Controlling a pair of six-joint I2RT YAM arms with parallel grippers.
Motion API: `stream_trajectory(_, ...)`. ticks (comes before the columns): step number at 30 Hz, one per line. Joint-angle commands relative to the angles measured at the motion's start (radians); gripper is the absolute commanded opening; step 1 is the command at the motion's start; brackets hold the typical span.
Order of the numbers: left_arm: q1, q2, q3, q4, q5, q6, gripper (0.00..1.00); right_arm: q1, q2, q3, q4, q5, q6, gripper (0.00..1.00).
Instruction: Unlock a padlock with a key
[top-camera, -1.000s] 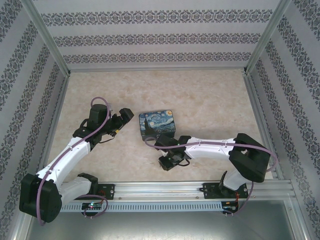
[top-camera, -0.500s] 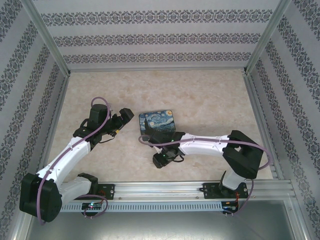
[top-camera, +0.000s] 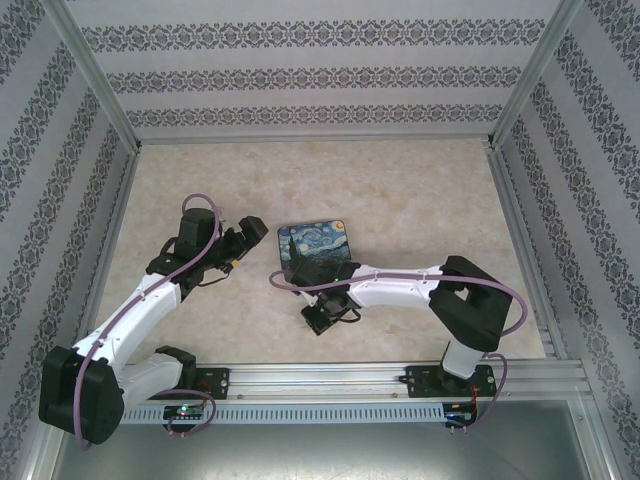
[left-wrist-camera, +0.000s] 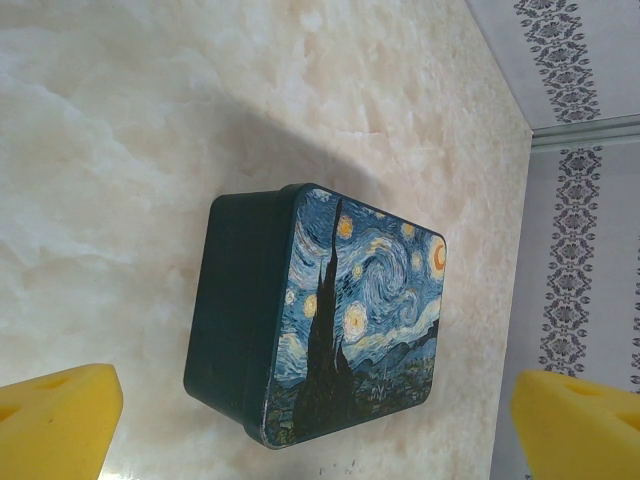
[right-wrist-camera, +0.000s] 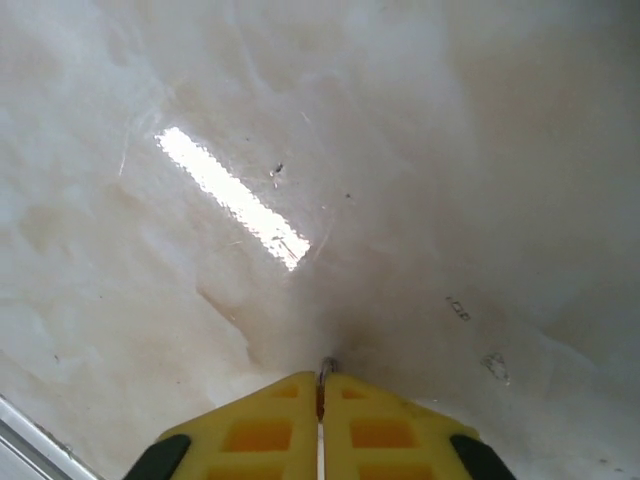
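Seen from above, a pale marbled counter (top-camera: 400, 190) sat inside an enclosure with grey floral-striped walls (top-camera: 300, 70). Near the middle lay a small, dark green rectangular tin box (top-camera: 315, 247) with rounded corners and a lid printed with a swirling blue and yellow starry-night painting. The left gripper (top-camera: 252, 232) hovered at the box's nine o'clock side, near it but not touching. Its jaws were spread wide and released. In the left wrist view its two yellow fingertips (left-wrist-camera: 60, 420) stood far apart at the bottom corners, with the box lying on the counter between and beyond them, its painted lid facing the camera. The right gripper (top-camera: 318, 322) was low over bare counter at the box's six o'clock side, a little apart from it, and its white arm (top-camera: 400, 288) reached in from four o'clock. In the right wrist view its yellow jaws were clenched together, tips down at the counter. A thin grey metal sliver (right-wrist-camera: 326, 364) poked out of the seam between them, pinched there. It looked like the tip of the key, though too little showed to be sure. A bright streak of reflected light (right-wrist-camera: 235, 212) lay on the glossy counter just beyond.
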Motion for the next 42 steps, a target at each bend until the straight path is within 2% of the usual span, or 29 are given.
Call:
stream_trajectory(1, 0.011, 0.008, 0.002, 0.040, 0.004, -0.022, 1.00, -0.020, -0.021, -0.059, -0.011, 0.034, 0.076, 0.03)
stream_trajectory(2, 0.010, 0.010, 0.001, 0.044, 0.006, -0.023, 1.00, -0.024, -0.031, -0.071, -0.009, 0.046, 0.105, 0.00)
stream_trajectory(7, 0.011, 0.015, -0.002, 0.053, 0.008, -0.026, 1.00, -0.035, -0.078, -0.130, 0.023, 0.084, 0.250, 0.00)
stream_trajectory(11, 0.010, 0.016, -0.001, 0.053, 0.011, -0.025, 1.00, -0.035, -0.125, -0.158, 0.053, 0.109, 0.302, 0.00)
stream_trajectory(12, 0.011, 0.016, -0.001, 0.053, 0.013, -0.025, 1.00, -0.035, -0.135, -0.159, 0.057, 0.115, 0.308, 0.13)
stream_trajectory(13, 0.010, 0.017, -0.002, 0.053, 0.013, -0.025, 1.00, -0.035, -0.150, -0.158, 0.054, 0.126, 0.317, 0.35)
stream_trajectory(14, 0.011, 0.017, -0.001, 0.053, 0.012, -0.024, 1.00, -0.035, -0.168, -0.156, 0.052, 0.133, 0.327, 0.46)
stream_trajectory(16, 0.011, 0.017, -0.002, 0.055, 0.014, -0.025, 1.00, -0.035, -0.201, -0.151, 0.046, 0.147, 0.357, 0.54)
stream_trajectory(23, 0.010, 0.015, -0.013, 0.070, 0.014, -0.032, 1.00, -0.022, -0.302, -0.202, 0.071, 0.190, 0.642, 0.57)
stream_trajectory(28, 0.011, 0.023, -0.010, 0.074, 0.018, -0.029, 1.00, 0.002, -0.260, -0.124, -0.044, 0.222, 0.588, 0.58)
stream_trajectory(36, 0.011, 0.023, -0.006, 0.073, 0.020, -0.022, 1.00, 0.019, -0.262, -0.157, 0.009, 0.178, 0.764, 0.63)
stream_trajectory(42, 0.011, 0.024, -0.005, 0.077, 0.028, -0.023, 1.00, 0.035, -0.227, -0.115, -0.012, 0.196, 0.766, 0.65)
